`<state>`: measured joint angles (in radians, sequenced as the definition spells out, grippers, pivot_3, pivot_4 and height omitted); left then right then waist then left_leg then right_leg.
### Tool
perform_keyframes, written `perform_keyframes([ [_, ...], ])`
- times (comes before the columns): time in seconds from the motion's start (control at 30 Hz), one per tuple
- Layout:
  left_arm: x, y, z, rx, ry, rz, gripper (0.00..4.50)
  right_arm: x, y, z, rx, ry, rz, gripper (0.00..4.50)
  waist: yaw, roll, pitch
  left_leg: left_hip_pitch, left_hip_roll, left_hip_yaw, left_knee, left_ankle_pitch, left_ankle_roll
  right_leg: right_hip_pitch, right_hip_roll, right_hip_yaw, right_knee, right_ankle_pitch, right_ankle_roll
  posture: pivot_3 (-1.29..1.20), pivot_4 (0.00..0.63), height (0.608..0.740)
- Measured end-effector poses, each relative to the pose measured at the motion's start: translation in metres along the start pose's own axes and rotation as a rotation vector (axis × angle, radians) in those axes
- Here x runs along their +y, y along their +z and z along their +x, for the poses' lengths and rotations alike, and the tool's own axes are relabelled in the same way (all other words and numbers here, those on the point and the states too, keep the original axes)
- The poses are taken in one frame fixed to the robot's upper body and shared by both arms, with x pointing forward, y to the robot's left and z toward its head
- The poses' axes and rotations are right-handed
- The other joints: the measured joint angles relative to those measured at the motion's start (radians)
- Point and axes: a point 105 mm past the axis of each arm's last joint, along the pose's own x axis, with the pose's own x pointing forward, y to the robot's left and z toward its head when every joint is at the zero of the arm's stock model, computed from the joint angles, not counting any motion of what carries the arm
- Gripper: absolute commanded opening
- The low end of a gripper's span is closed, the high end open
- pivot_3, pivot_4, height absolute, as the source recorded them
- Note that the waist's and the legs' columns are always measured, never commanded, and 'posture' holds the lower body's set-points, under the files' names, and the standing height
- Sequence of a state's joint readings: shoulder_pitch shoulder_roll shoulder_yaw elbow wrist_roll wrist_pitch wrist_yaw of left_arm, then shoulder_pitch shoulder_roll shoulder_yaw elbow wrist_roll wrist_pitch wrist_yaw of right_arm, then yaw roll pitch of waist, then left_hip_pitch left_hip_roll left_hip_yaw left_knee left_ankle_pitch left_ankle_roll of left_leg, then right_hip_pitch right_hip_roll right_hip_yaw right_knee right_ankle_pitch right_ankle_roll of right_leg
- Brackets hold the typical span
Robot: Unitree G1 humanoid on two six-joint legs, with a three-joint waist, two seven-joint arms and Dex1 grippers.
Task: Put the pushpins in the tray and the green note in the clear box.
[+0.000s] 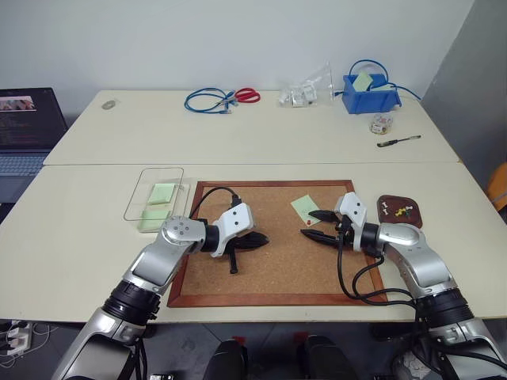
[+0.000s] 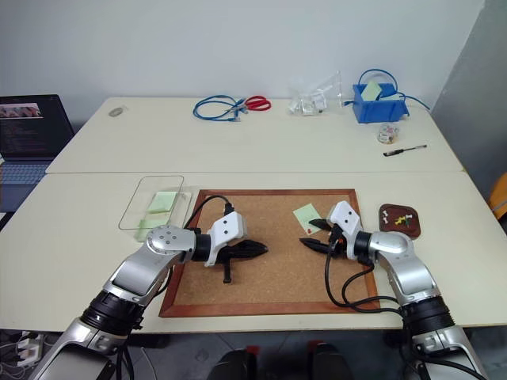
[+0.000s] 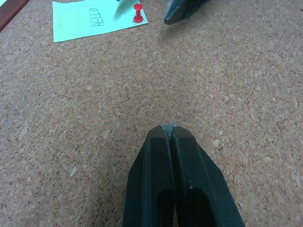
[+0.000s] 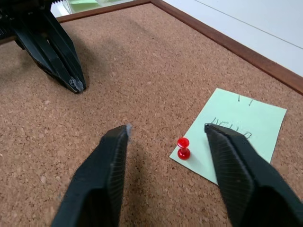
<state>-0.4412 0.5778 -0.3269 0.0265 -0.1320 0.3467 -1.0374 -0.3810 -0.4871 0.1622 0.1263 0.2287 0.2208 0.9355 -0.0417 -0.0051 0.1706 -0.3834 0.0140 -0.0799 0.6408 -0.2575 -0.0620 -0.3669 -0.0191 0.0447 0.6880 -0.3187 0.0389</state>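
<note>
A pale green note point(image 4: 236, 135) with handwriting lies on the cork board point(image 1: 277, 269), pinned at its corner by a red pushpin point(image 4: 183, 147). My right gripper point(image 4: 166, 127) is open, with one finger on each side of that pin and neither touching it. My left gripper point(image 3: 169, 128) is shut and empty, resting low over the middle of the board point(image 1: 260, 239). At the board's right sits the dark brown tray point(image 1: 413, 222), holding small pushpins point(image 1: 405, 210). The clear box point(image 1: 141, 187) at the board's left holds green notes.
On the far table stand a blue bin point(image 1: 368, 95), a blue cable point(image 1: 207, 100), red scissors point(image 1: 247, 96), clear plastic bags point(image 1: 307, 89), a tape roll point(image 1: 381, 123) and a pen point(image 1: 398, 141). A laptop point(image 1: 24, 127) is at the far left.
</note>
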Motion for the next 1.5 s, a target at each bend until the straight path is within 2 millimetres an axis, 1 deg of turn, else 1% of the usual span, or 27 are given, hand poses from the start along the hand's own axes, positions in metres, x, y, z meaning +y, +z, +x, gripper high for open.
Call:
perform_keyframes([
  [0.1, 0.0, 0.0, 0.0, 0.002, 0.0, 0.0, 0.0, -0.001, -0.002, 0.0, 0.009, -0.004, 0.001, 1.24, -0.001, 0.0, 0.0, 0.0, 0.0, 0.0, 0.0, 0.0, 0.0, 0.0, 0.0, 0.0, 0.0, 0.0, 0.0, 0.0, 0.15, 0.74],
  [0.23, 0.0, 0.0, 0.0, 0.005, 0.0, -0.005, 0.0, -0.002, -0.002, -0.001, 0.009, -0.01, -0.002, 0.33, -0.001, 0.0, 0.0, 0.0, 0.0, 0.0, 0.0, 0.0, 0.0, 0.0, 0.0, 0.0, 0.0, 0.0, 0.0, 0.0, 0.15, 0.74],
  [0.3, 0.0, 0.0, -0.001, 0.006, -0.001, -0.004, 0.0, -0.003, -0.002, -0.002, 0.009, -0.014, -0.002, 0.06, -0.001, 0.0, 0.0, 0.0, 0.0, 0.0, 0.0, 0.0, 0.0, 0.0, 0.0, 0.0, 0.0, 0.0, 0.0, 0.0, 0.15, 0.74],
  [0.87, -0.001, 0.0, -0.001, 0.007, -0.003, -0.004, 0.0, -0.004, 0.0, -0.002, -0.001, -0.02, 0.002, 0.06, -0.002, 0.0, 0.0, -0.001, 0.0, 0.0, 0.0, 0.0, 0.0, -0.001, 0.0, 0.0, 0.0, 0.0, 0.0, 0.0, 0.15, 0.74],
  [0.9, -0.002, 0.0, -0.001, 0.008, -0.004, -0.004, 0.0, -0.004, 0.004, -0.003, -0.008, -0.022, 0.008, 0.06, -0.002, 0.0, 0.0, -0.001, 0.0, 0.0, 0.0, 0.0, 0.0, -0.001, 0.0, 0.0, 0.001, 0.0, 0.0, 0.0, 0.15, 0.74],
  [0.93, -0.002, -0.001, -0.001, 0.01, -0.003, -0.005, 0.0, -0.004, 0.012, -0.004, -0.034, -0.024, 0.002, 0.06, -0.003, 0.0, 0.0, -0.001, 0.0, 0.0, 0.0, 0.0, 0.0, -0.001, 0.0, 0.0, 0.001, 0.0, 0.0, 0.0, 0.15, 0.74],
  [1.03, -0.003, -0.003, -0.002, 0.013, -0.002, -0.011, 0.0, -0.012, 0.05, -0.015, -0.119, -0.06, -0.09, 0.06, -0.004, 0.0, 0.0, -0.001, 0.0, 0.0, 0.0, 0.0, 0.0, -0.001, 0.0, 0.0, 0.0, 0.0, 0.0, 0.0, 0.15, 0.74],
  [1.07, -0.003, -0.003, -0.002, 0.013, -0.002, -0.011, 0.0, -0.012, 0.054, -0.017, -0.131, -0.064, -0.099, 0.06, -0.004, -0.001, 0.0, 0.0, 0.0, -0.001, 0.0, 0.0, 0.0, -0.001, 0.0, 0.0, 0.0, 0.0, 0.0, 0.0, 0.15, 0.74],
  [1.13, -0.003, -0.003, -0.002, 0.014, -0.002, -0.011, 0.0, -0.01, 0.057, -0.018, -0.138, -0.06, -0.098, 0.06, -0.004, -0.001, 0.0, 0.0, 0.0, -0.001, 0.0, 0.0, 0.0, -0.001, 0.0, 0.0, 0.0, 0.0, 0.0, 0.0, 0.15, 0.74],
  [1.23, -0.003, -0.003, -0.002, 0.015, -0.002, -0.01, 0.0, -0.009, 0.055, -0.018, -0.128, -0.059, -0.082, 0.06, -0.005, -0.001, 0.0, -0.001, 0.0, 0.0, 0.0, 0.0, 0.0, -0.001, 0.0, 0.0, 0.0, 0.0, 0.0, 0.0, 0.15, 0.74],
  [1.37, -0.003, -0.003, -0.002, 0.015, -0.002, -0.01, 0.0, -0.008, 0.056, -0.019, -0.126, -0.059, -0.09, 0.06, -0.006, -0.001, 0.0, -0.001, 0.0, 0.0, 0.0, 0.0, 0.0, -0.001, 0.0, 0.0, 0.0, 0.0, 0.0, 0.0, 0.15, 0.74],
  [1.5, -0.001, -0.001, -0.003, 0.001, 0.012, -0.009, 0.0, -0.006, 0.054, -0.023, -0.103, -0.059, -0.095, 0.06, -0.006, -0.001, 0.0, -0.001, 0.0, 0.0, 0.0, 0.0, 0.0, -0.001, 0.0, 0.0, 0.0, 0.0, 0.0, 0.0, 0.15, 0.74],
])
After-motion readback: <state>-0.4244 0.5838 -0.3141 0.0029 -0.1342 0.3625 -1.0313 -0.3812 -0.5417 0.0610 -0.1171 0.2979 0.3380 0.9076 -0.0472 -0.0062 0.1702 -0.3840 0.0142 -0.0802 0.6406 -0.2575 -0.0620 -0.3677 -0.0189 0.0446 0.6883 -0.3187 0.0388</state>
